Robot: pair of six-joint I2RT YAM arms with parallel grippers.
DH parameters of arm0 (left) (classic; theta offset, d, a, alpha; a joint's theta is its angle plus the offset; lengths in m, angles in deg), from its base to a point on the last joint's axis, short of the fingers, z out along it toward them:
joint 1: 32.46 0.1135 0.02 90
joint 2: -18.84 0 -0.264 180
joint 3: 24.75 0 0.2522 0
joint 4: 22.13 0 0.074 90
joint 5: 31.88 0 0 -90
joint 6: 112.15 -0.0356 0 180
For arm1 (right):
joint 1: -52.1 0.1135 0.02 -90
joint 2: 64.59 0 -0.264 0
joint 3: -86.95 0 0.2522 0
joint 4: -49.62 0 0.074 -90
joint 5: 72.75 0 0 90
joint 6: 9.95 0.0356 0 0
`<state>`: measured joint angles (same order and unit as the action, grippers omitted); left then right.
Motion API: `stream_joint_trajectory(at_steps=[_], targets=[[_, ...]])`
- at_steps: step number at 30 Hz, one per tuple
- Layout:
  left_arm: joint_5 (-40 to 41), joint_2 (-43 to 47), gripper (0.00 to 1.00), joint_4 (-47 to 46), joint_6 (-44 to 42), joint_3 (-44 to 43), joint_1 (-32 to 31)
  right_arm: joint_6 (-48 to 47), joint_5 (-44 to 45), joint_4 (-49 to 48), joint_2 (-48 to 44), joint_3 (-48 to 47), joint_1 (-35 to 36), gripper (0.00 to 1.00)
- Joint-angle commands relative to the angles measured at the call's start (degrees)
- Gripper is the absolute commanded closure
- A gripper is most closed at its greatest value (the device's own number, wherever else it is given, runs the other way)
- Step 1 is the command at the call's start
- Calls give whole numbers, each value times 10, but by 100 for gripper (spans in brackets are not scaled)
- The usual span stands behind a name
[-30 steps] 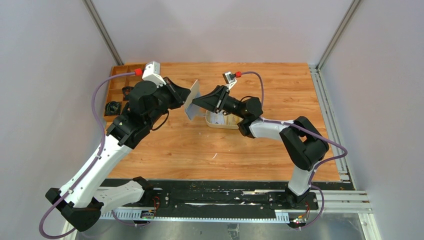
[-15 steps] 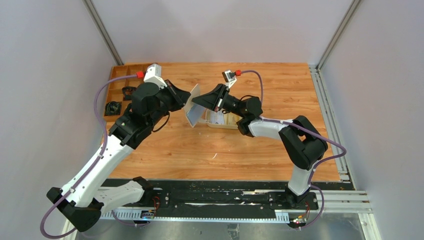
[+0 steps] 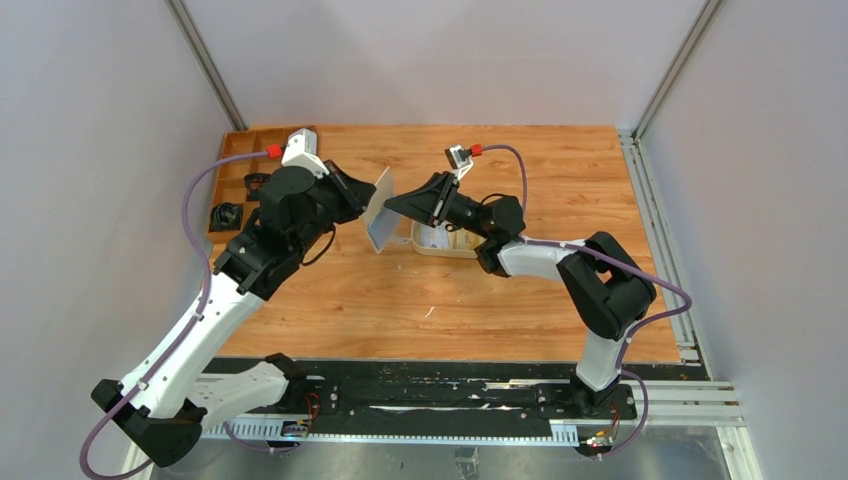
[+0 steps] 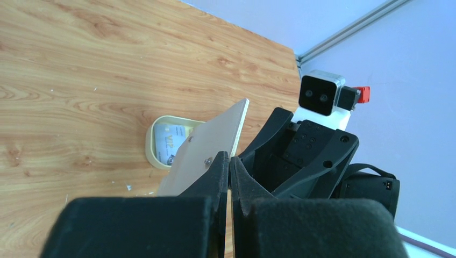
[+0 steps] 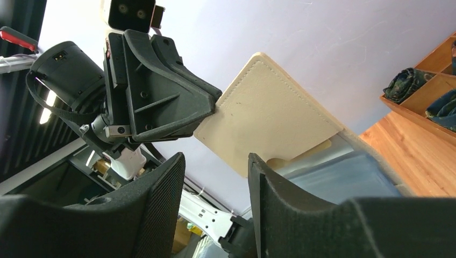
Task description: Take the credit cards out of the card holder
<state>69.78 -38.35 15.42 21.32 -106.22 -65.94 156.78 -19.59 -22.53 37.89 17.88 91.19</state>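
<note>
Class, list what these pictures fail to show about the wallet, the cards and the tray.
1. Whether the wallet is empty: right wrist view, its pockets run behind the right fingers; top view, too small.
2. How many cards lie in the tray: left wrist view, the wallet covers part; top view, the right arm overhangs it.
3. Print on those cards: too small.

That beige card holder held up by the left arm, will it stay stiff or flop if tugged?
Probably fairly stiff: the card holder shows a flat stitched flap though the left tool pinches only one edge. It may hinge at the fold, where the blue-grey pocket side angles away. Likely light, as one pinch holds it aloft.
</note>
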Motion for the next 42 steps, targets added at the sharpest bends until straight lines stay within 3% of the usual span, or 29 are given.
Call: stream_joint_trajectory(at_steps=[1,12,42], targets=[[12,15,100,-4,1,-13,7,-2,10,-25,-2,2,-6,48],[11,19,100,-5,5,-20,8,20,26,-23,22,-2,-6,38],[4,19,100,-16,6,-18,12,76,56,-25,76,-57,21,37]])
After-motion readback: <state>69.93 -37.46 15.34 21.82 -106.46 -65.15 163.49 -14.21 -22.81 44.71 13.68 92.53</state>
